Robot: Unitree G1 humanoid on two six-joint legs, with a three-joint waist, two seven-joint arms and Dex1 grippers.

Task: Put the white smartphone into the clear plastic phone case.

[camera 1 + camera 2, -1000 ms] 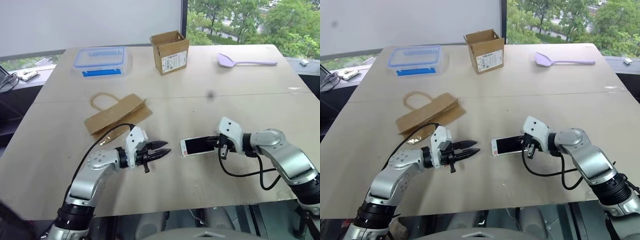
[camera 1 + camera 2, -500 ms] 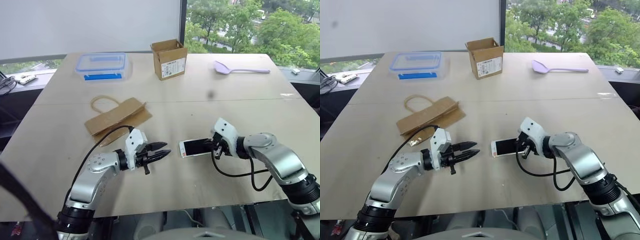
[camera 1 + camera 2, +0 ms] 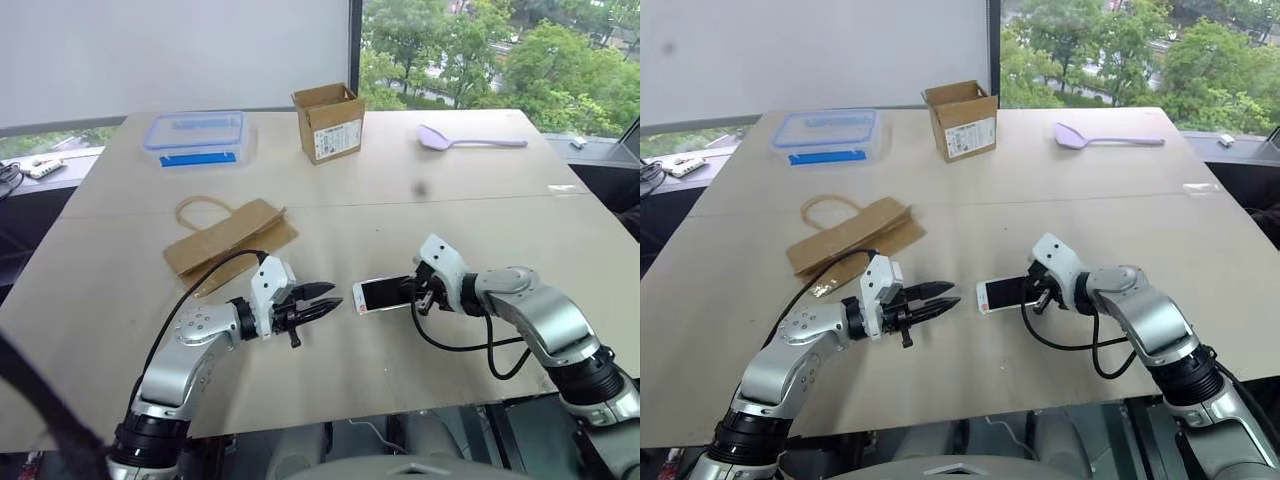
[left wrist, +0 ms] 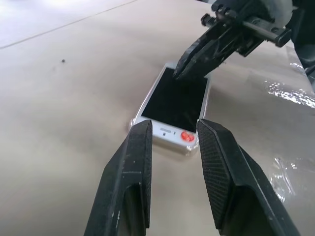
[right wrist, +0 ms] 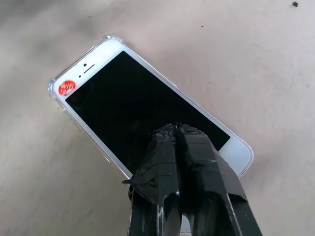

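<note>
As the white smartphone (image 5: 147, 120) lies screen-up near the front middle of the table (image 3: 480, 200), you can see the clear plastic phone case (image 5: 53, 89) around it: its glossy rim and rounded corner bumpers stand just outside the white edges, most plainly at the end with the small red sticker (image 5: 67, 87). Whether every corner of the phone is fully seated in that shell you cannot tell from here, since the near end is hidden behind the fingers. Your right gripper (image 5: 178, 129) has its two black fingers pressed together with no gap, tips down on the black screen toward the end away from the sticker; it presses on the phone rather than holding it. Your left gripper (image 3: 328, 297) sits just beside the sticker end of the phone, apart from it, its fingers (image 4: 133, 162) partly spread with nothing between them; in its wrist view the phone's sticker end shows through the gap. Farther back on the table lie a flattened brown paper bag (image 3: 228, 236) with a loop handle, a blue-lidded clear food box (image 3: 195, 138), an open small cardboard box (image 3: 328, 122) and a lilac spoon (image 3: 468, 139), all well apart from the phone
</note>
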